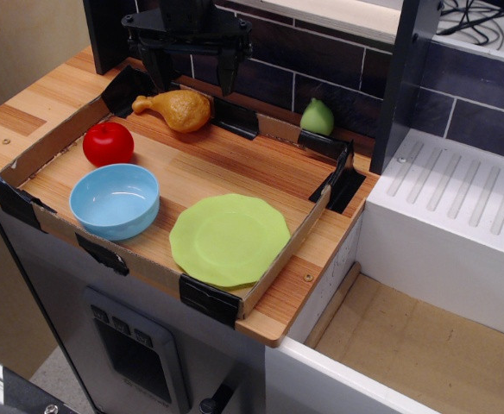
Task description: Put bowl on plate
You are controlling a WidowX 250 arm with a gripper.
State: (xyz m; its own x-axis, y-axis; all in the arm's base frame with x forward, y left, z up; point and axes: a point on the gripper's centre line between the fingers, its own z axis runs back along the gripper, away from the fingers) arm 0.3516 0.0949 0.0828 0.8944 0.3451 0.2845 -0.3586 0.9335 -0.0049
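Observation:
The light-blue bowl [115, 200] sits upright and empty at the front left of the cardboard-walled wooden tray [235, 164]. The lime-green plate [229, 239] lies flat just to its right, near the tray's front right wall, apart from the bowl by a small gap. My black gripper [192, 73] hangs at the back of the tray, above the toy chicken leg [176, 109], far from both bowl and plate. Its two fingers are spread apart and hold nothing.
A red apple [108, 142] stands behind the bowl on the left. A small green pear [318, 116] sits at the tray's back right corner. A white drying rack [459, 207] and sink lie to the right. A dark tiled wall rises behind.

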